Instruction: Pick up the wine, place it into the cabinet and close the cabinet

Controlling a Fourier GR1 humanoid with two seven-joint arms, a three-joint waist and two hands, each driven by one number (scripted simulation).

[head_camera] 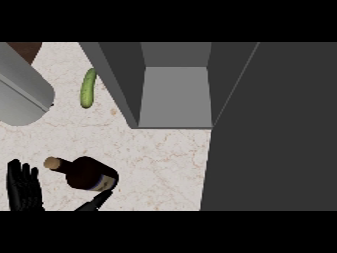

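Left hand [23, 185] at lower left, fingers straight, thumb at base of wine, holding nothing | right hand [94, 201] not in view, grip cannot be told | wine on counter [163, 163], cork leftward | cabinet [175, 96] open beyond | cucumber [88, 89] far left.

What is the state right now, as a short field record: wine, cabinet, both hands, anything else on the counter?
wine bottle: on the counter, outside the cabinet, cork end toward view's left
cabinet: open, nothing seen inside
door: dark panel at view's right, apparently swung open
left hand: open, at lower left, fingers and thumb spread around the bottle
right hand: not in view; grip cannot be told
cucumber: on the counter, left of the cabinet
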